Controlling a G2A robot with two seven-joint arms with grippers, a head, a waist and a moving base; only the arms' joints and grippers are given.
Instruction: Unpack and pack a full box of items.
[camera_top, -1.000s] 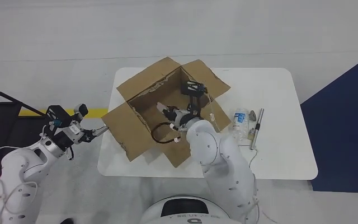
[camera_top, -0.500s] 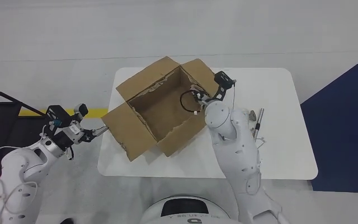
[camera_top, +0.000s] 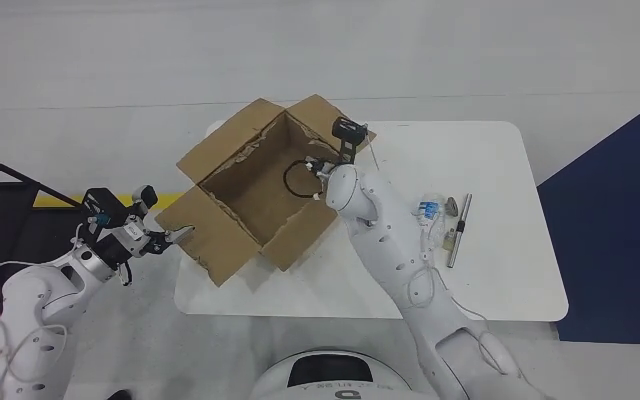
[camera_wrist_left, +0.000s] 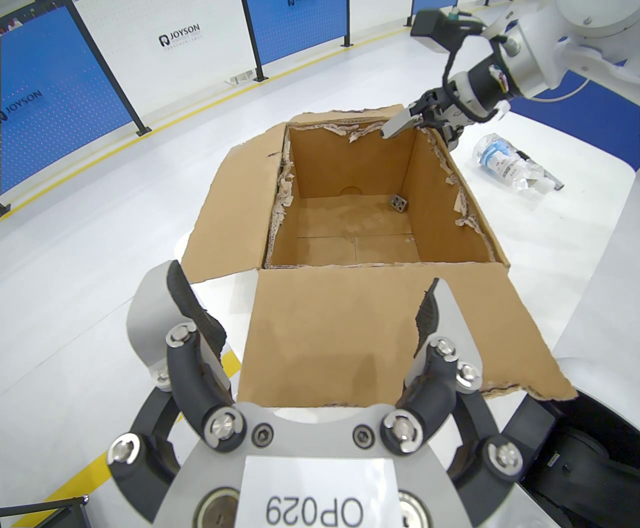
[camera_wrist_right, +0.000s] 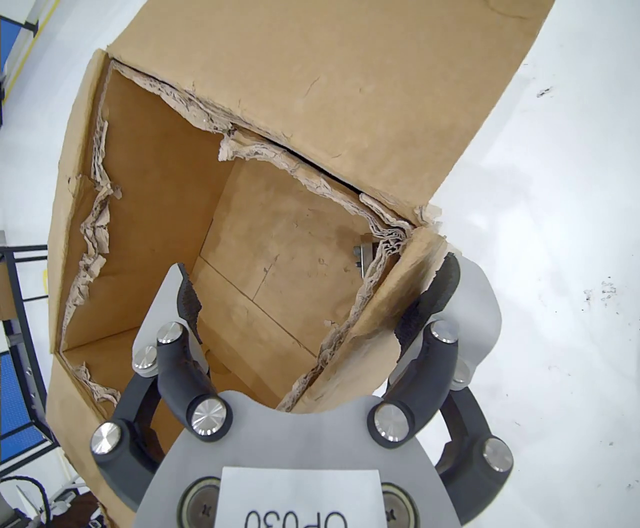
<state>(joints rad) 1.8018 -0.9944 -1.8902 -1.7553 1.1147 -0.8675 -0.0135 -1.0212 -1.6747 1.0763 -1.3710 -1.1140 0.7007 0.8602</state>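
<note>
**Desk:** What's the right side doing?

**Operator:** I have the right end effector (camera_wrist_right: 317, 267) spread open, astride a torn top edge of the cardboard box (camera_wrist_right: 165, 175) at one corner. One finger is inside the box and the other is outside, just beside the wall's outer face. It clamps nothing.

**Desk:** Anything in the box?

**Operator:** I see a small grey metal block (camera_wrist_left: 398, 202) with holes. It lies on the box floor below that end effector, in the corner nearest it.

**Desk:** And the left?

**Operator:** My left end effector (camera_wrist_left: 305, 280) is open too, with nothing between its fingers. It hangs off the edge of the table (camera_top: 490, 170). The box's folded-out flap (camera_wrist_left: 380, 330) is just ahead of its fingertips, and the box opening is beyond that.

**Desk:** What's outside the box?

**Operator:** A crumpled clear plastic bottle (camera_top: 428, 215) lies on the table on the far side of the right end effector from the box. A metal rod (camera_top: 458, 232) lies just beside it.
</note>
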